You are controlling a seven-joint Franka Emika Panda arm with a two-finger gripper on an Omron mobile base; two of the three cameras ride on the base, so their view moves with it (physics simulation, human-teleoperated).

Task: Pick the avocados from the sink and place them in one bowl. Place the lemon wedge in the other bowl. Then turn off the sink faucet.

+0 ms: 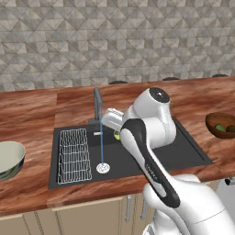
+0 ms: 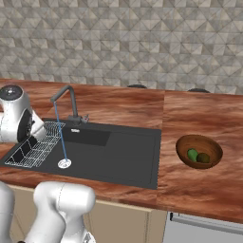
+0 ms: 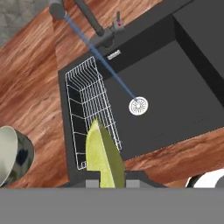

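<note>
Rear wall (image 1: 114, 41) clad in grey geometric-patterned tile. Reddish-brown wood-grain surface (image 2: 199, 114) runs wall to front edge. Beige cabinet fronts (image 1: 87, 218) below. Lighting even, no strong shadows.

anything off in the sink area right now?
Only the sink faucet: a thin blue stream runs from it onto the drain of the sink, so it is on. Both avocados sit in the wooden bowl; nothing spilled or tipped.
</note>
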